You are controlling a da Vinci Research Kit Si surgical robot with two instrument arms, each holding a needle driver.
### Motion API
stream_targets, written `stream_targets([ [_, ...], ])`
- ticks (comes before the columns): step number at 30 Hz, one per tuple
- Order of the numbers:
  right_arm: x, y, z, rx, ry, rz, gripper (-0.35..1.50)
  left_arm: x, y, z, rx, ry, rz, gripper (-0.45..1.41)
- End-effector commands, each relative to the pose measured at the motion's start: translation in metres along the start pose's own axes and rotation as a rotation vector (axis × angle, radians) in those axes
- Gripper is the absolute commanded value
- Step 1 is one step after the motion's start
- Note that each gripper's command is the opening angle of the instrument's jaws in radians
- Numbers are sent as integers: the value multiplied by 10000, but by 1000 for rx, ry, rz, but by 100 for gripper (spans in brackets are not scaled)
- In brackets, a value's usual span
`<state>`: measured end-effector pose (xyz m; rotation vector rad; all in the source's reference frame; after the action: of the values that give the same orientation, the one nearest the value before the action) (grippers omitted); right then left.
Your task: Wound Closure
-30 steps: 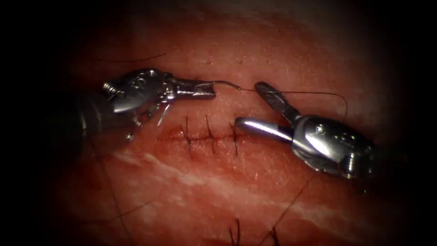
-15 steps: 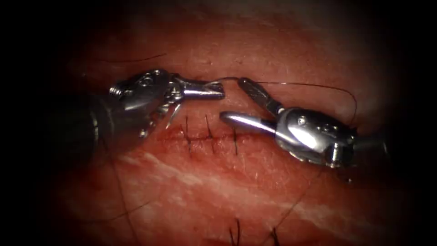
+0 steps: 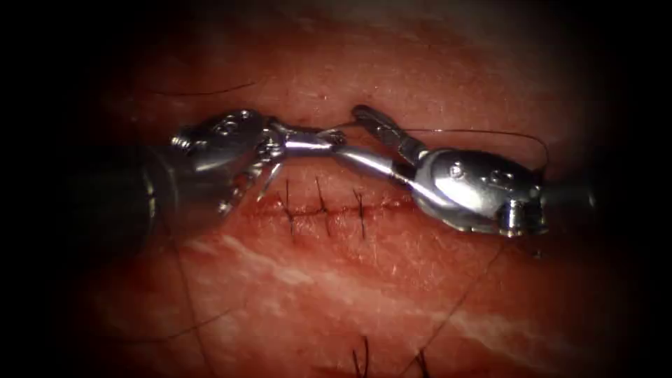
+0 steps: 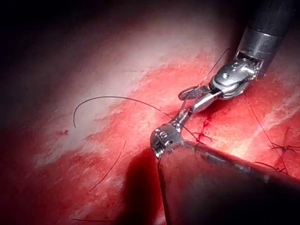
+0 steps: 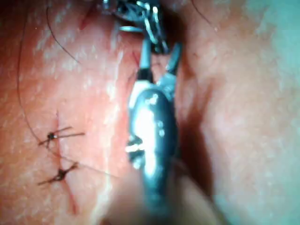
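Observation:
Above the stitched cut (image 3: 329,210) in the endoscope view, my left tool (image 3: 329,138) has its jaws shut on the curved needle (image 3: 348,127). A short silver length of the needle sticks out past the jaw tips, clear of the tissue (image 3: 336,280). Dark thread (image 3: 476,131) runs from it to the right and curls down by the right tool's wrist. My right tool (image 3: 350,133) stands open, one jaw above and one below the needle, close to the left tool's tip. The left wrist view shows my left tool (image 4: 183,112) meeting the open right tool (image 4: 194,97). In the right wrist view the right tool (image 5: 159,52) spreads before the left tool (image 5: 140,14).
Three dark stitches (image 3: 322,203) cross the horizontal cut. Knotted stitches (image 5: 54,136) with cut ends lie beside the right tool's body. A loose thread loop (image 4: 108,97) rests on the pale tissue. More thread ends (image 3: 364,360) show at the near edge.
The right tool has moved left and up, its open jaws now straddling the needle at the left tool's tip. The left tool shifted slightly right, still holding the needle.

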<state>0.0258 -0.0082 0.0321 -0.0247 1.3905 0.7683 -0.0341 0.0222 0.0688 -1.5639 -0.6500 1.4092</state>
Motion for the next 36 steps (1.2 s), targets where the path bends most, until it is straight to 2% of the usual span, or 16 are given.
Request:
stream_targets([
  [1,-9,-8,-4,3,-4,7,24,-8,-5,6,-3,-1,-1,-45],
  [7,-7,-10,0,-1,-2,7,29,-12,-5,8,-5,-2,2,-45],
  [14,-5,-8,2,-5,-1,10,25,-13,-3,10,-13,-4,2,-45],
  [17,-5,-7,3,-7,-1,9,15,-13,-2,10,-14,-5,2,-45],
  [21,-7,-5,4,-7,0,8,-35,-14,1,11,-15,-5,2,-45],
  [33,-6,-5,-1,-14,17,-55,-35,-18,6,14,-17,-18,-8,-45],
  [35,-6,-4,-3,-14,20,-66,-35,-18,6,16,-1,-34,-10,25],
  [36,-5,-3,-4,-15,25,-78,-35,-17,6,18,15,-40,-5,52],
])
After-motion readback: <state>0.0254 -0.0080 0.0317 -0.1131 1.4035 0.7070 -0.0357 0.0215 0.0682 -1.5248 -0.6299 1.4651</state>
